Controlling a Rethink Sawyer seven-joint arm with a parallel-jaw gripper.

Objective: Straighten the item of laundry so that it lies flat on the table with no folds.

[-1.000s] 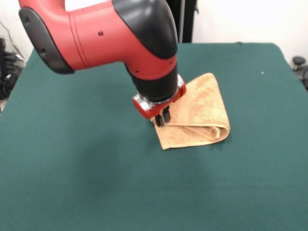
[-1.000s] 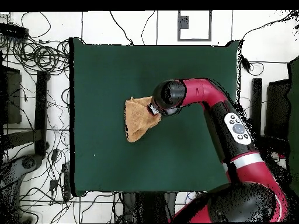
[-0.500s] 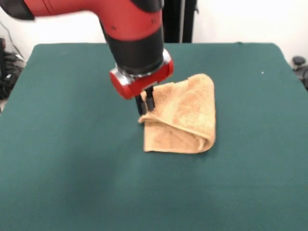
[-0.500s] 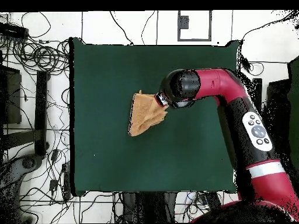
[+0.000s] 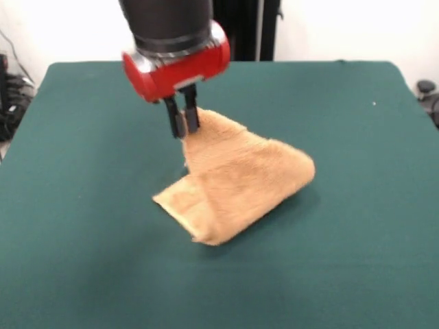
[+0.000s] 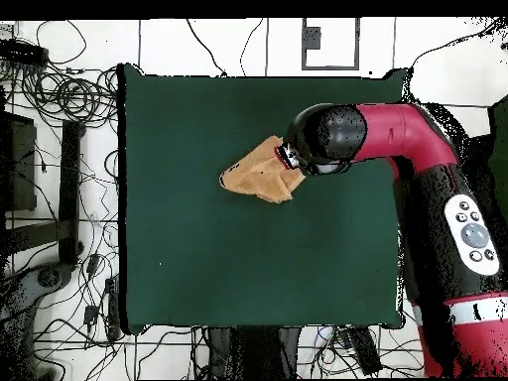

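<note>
Towel (image 5: 233,181) corner pinched & lifted by gripper (image 5: 184,118), rest folded mid-table (image 5: 82,260), open felt all round.

The red arm (image 6: 417,139) reaches over the green desk (image 6: 198,258). Its end effector (image 6: 289,159) touches one end of the tan towel (image 6: 260,176), which lies bunched up near the middle.
</note>
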